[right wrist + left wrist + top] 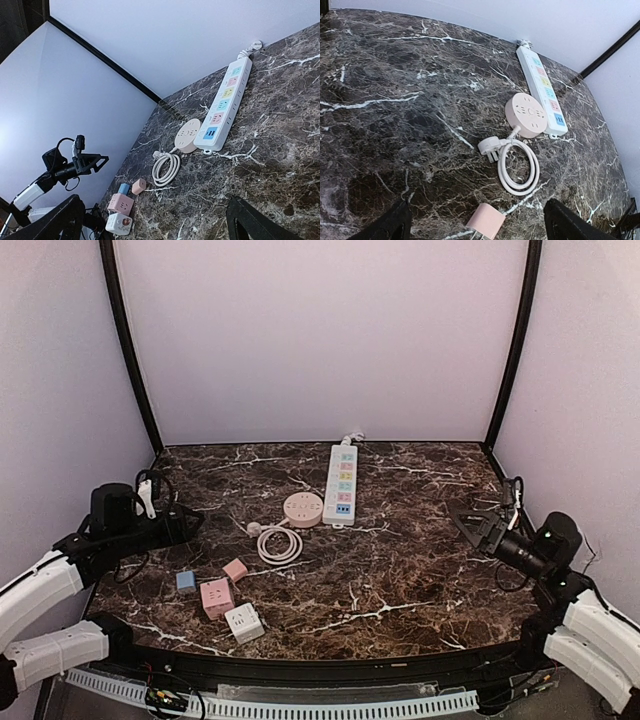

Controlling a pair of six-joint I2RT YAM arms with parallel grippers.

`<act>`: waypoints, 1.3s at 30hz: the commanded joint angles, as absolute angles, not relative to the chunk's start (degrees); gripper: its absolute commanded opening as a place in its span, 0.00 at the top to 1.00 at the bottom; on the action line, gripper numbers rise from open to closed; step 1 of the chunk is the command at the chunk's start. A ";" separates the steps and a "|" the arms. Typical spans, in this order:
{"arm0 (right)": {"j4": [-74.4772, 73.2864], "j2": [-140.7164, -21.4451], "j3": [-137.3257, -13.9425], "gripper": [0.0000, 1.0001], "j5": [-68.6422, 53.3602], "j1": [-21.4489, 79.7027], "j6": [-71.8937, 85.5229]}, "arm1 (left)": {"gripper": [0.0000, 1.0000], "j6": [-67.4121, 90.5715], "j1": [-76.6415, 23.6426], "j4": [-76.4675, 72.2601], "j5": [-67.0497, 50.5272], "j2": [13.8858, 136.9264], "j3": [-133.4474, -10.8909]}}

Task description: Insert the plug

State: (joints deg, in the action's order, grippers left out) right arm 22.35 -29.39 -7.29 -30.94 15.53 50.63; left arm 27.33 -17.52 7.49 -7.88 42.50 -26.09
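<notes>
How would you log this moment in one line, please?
phase: pre-grasp | plug: on table, unplugged | left claw: open, empty | right claw: open, empty

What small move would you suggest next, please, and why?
Probably reach the left gripper toward the plug: it lies loose on the table, not in the strip, and that gripper is open, empty and the nearer one.

Overhead, two wrist views; common power strip (341, 483)
</notes>
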 commanded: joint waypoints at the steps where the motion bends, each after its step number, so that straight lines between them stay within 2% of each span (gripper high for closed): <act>1: 14.78 -27.01 -8.98 0.02 -25.50 20.46 47.16 | 0.08 26.27 -21.82 9.37 -7.01 43.75 -26.44; 8: 14.78 -36.95 -13.48 0.01 -16.20 32.66 44.59 | 0.08 24.85 -28.82 8.16 -4.42 51.21 -28.43; 12: 14.52 -46.18 -18.11 0.01 -8.14 42.36 42.55 | 0.09 24.41 -36.41 6.79 -1.08 58.05 -31.41; 19: 10.00 -62.91 -29.11 0.01 6.43 52.71 41.28 | 0.11 25.78 -46.58 4.68 7.89 71.44 -37.96; 25: 4.05 -70.44 -35.49 0.01 14.10 55.96 41.70 | 0.13 27.34 -50.94 5.02 13.75 83.38 -45.31; 39: 0.46 -70.63 -38.25 0.01 18.37 56.39 39.43 | 0.18 30.46 -53.44 8.40 21.19 103.08 -60.86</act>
State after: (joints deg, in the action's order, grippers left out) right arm 2.31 -70.70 -35.40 15.38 55.90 40.93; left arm 28.73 -52.93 5.41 18.04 100.53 -58.52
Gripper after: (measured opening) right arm 0.986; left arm 0.831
